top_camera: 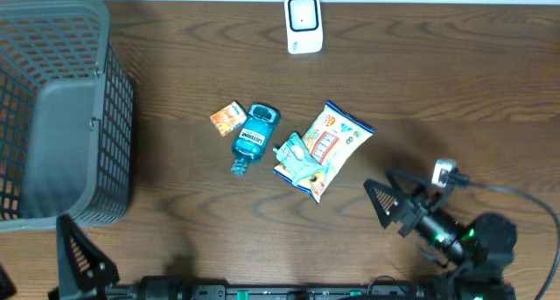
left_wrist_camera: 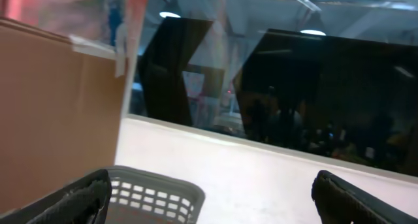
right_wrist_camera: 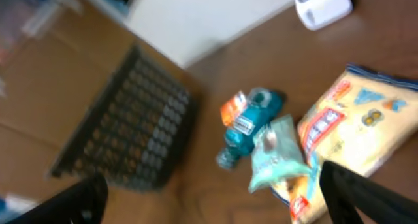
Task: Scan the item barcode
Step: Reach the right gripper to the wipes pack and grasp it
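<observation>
Across the dark wooden tabletop (top_camera: 455,81), our right hand (top_camera: 392,208), wide open and empty, sits nearest the yellow plastic snack bag (top_camera: 337,138), which lies diagonally ahead-left.

Mock shop checkout, set up in a lab-like workroom

A grey plastic shopping basket (top_camera: 79,116) and a white barcode scanner (top_camera: 304,24) share a wood-grain table (top_camera: 455,81) with loose groceries: a blue mouthwash bottle (top_camera: 254,136), a printed snack bag (top_camera: 337,138), a small orange box (top_camera: 228,118) and a pale teal packet (top_camera: 296,156) (all lying flat). The left wrist view shows dark glass panels (left_wrist_camera: 313,87), ceiling lights (left_wrist_camera: 312,32) and brown cardboard (left_wrist_camera: 59,106), more workroom than store.
</observation>
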Tool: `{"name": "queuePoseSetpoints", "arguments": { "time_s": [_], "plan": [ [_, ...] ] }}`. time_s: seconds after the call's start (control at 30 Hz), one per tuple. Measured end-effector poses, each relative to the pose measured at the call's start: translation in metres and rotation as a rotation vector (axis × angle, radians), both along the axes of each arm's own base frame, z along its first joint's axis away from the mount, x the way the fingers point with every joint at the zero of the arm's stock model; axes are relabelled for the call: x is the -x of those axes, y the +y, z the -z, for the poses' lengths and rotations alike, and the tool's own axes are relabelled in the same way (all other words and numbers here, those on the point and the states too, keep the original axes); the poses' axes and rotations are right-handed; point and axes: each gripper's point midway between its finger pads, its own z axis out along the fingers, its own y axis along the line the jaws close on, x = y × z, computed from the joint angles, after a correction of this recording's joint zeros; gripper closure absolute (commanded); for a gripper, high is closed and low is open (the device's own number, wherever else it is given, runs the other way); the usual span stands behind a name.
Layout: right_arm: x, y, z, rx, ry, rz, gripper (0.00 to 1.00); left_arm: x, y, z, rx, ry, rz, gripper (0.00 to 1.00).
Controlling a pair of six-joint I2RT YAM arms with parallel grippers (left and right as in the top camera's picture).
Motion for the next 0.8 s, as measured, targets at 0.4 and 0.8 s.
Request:
{"name": "queuePoseSetpoints", "arguments": {
  "time_s": [0.4,0.8],
  "plan": [
    [-0.046,0.057,-0.017,0.484,0.162,-0.153,0.01,0.027,0.000,0.001,0.001,-0.061,-0.005,0.02],
    [-0.096,0.114,0.064,1.121,0.234,-0.072,0.01,0.047,0.000,0.003,0.000,-0.101,-0.006,0.02]
  ]
}}
